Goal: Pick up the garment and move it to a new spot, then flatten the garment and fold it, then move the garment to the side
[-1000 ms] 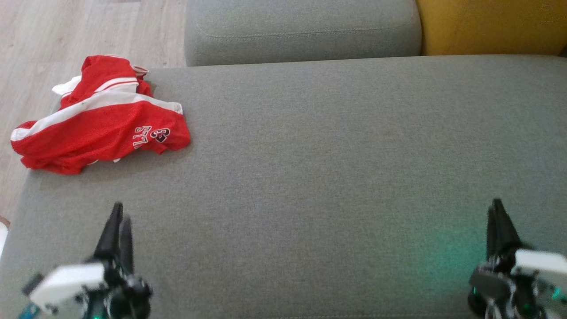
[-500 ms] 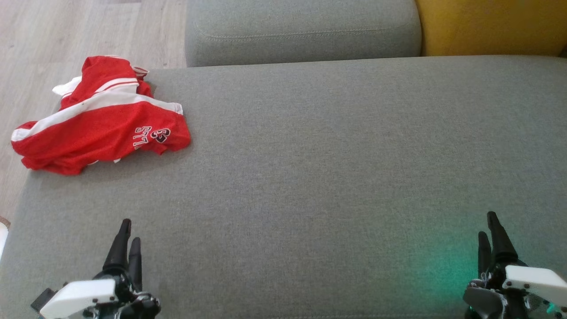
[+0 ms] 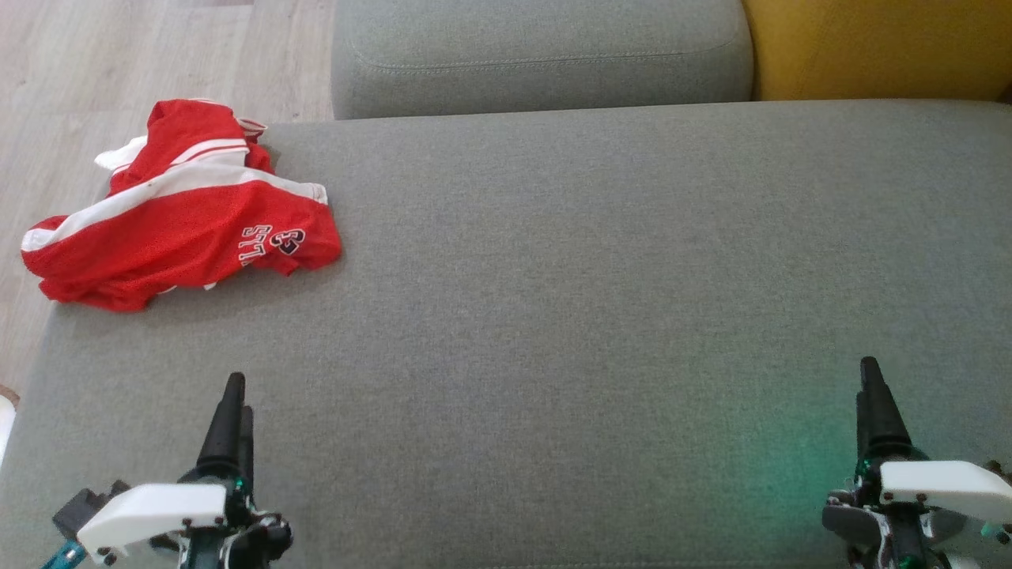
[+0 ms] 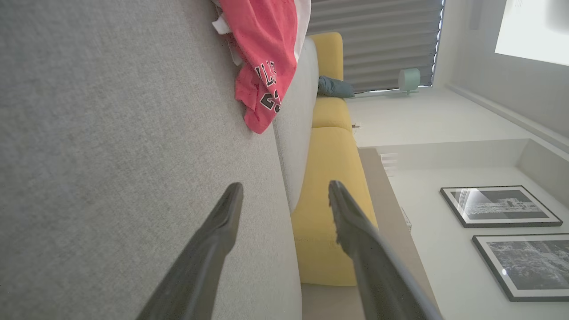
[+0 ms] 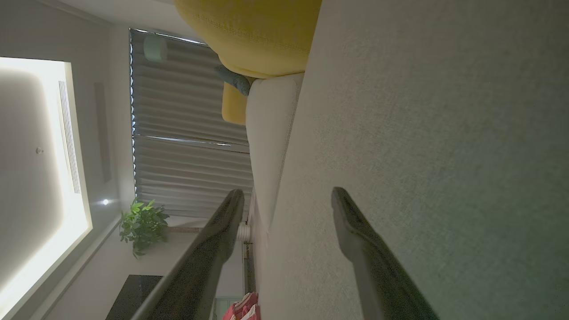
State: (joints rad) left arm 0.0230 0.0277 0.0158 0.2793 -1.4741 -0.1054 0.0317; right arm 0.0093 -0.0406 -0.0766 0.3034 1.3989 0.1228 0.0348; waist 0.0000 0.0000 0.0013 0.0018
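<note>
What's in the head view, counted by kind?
Garment: 1
Grey cushions: 2, seat cushion, back cushion
Yellow cushion: 1
Tools: 2, left tool, right tool
Total: 6

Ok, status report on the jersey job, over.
Left tool open, empty. Right tool open, empty. Red jersey bunched at far-left corner, untouched. Bare grey cushion between it and tools.

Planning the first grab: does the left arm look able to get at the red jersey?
Probably yes: the open left gripper points toward the red jersey with just bare grey cushion between them.
</note>
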